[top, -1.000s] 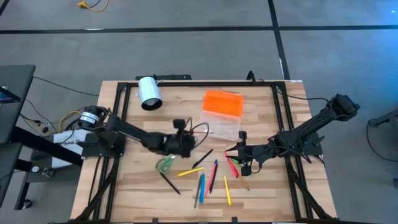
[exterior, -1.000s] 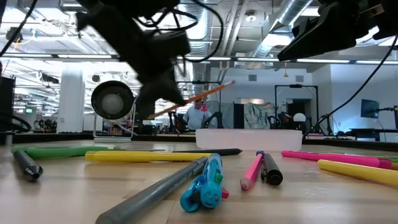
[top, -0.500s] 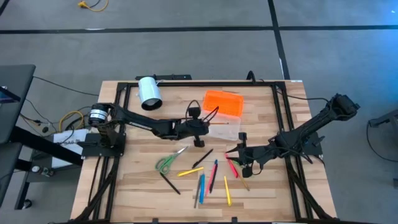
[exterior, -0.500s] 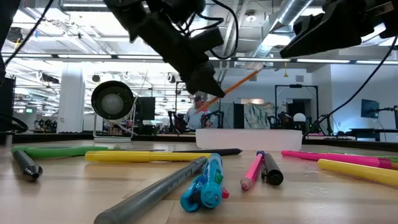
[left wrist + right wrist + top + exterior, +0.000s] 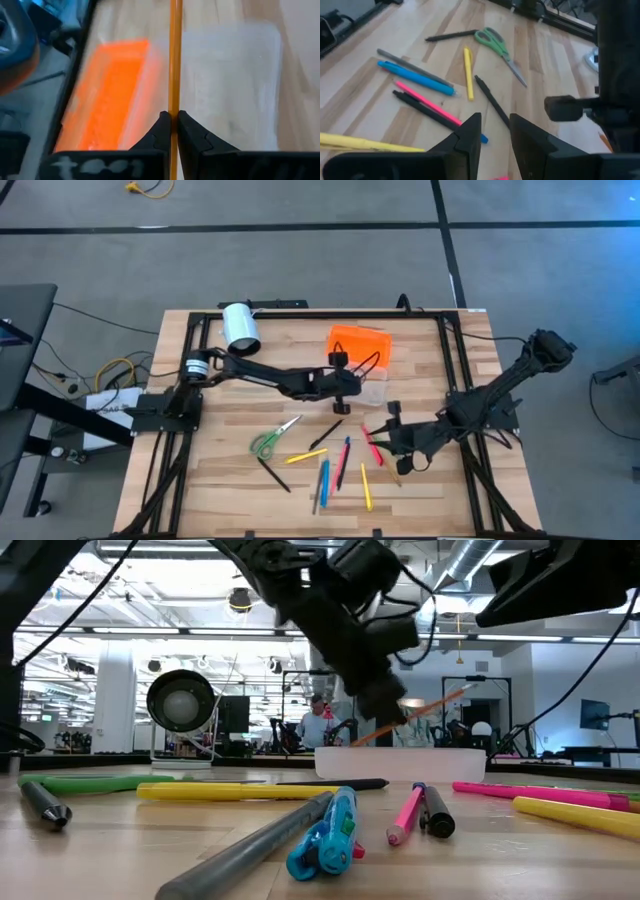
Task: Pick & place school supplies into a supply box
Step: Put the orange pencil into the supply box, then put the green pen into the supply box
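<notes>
My left gripper (image 5: 345, 386) is shut on an orange pencil (image 5: 175, 60) and hangs over the supply box, whose clear body (image 5: 366, 386) and orange lid (image 5: 360, 345) lie open side by side. The other school supplies lie flat on the table: green scissors (image 5: 268, 441), a yellow pencil (image 5: 305, 455), a blue pen (image 5: 325, 478), a pink pen (image 5: 343, 465), red pens (image 5: 373, 446) and black pens (image 5: 272, 473). My right gripper (image 5: 396, 443) stands open above the red pens, nothing between its fingers (image 5: 470, 132). My left gripper pinches the orange pencil's shaft (image 5: 174, 116) between its two fingertips. The fingers come slanting down from the table's left. The pencil is lifted clear and runs on past the fingertips over the box, its free end (image 5: 462, 693) tilted upward.
A white cylinder (image 5: 240, 328) lies at the far left of the table. Black frame rails (image 5: 450, 350) run along the table's sides. Bare wood shows at the near left corner (image 5: 190, 490).
My left gripper has carried the orange pencil from above the scissors toward the table's right and far side, ending over the clear body of the box, still shut on it. My right gripper has edged slightly toward the near edge.
</notes>
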